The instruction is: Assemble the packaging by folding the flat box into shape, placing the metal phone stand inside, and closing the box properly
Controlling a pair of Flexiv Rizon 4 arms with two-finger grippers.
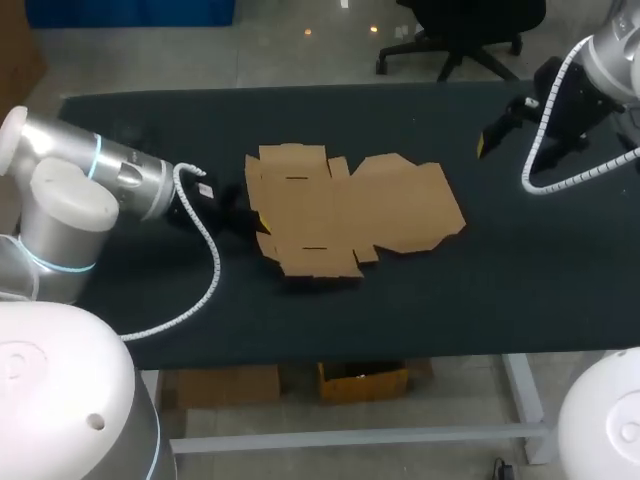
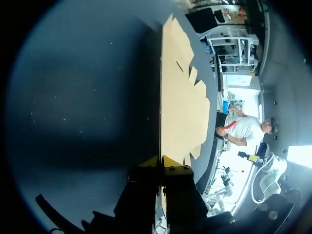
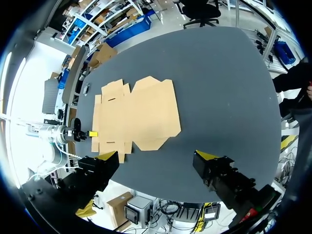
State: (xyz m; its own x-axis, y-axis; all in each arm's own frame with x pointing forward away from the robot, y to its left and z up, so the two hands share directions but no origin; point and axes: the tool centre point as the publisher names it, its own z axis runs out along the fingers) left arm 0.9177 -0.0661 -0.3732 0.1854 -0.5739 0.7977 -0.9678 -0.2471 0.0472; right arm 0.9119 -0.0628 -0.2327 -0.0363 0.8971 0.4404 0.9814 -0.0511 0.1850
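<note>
Dark tabletop (image 1: 500, 280), cardboard box (image 1: 350, 210) lying flat at centre, not yet folded.
My left pincer (image 2: 161, 160) grips its left edge, likely to raise that flap; my right pincer (image 3: 157, 156) hangs open, well apart.

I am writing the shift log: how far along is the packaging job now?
Nothing looks done: the flat box lies unfolded on the table. In hand: the left gripper pinches the box's edge, while the right gripper hangs open, apart from it. Left: folding, putting the stand in (I cannot make it out) and closing.
</note>
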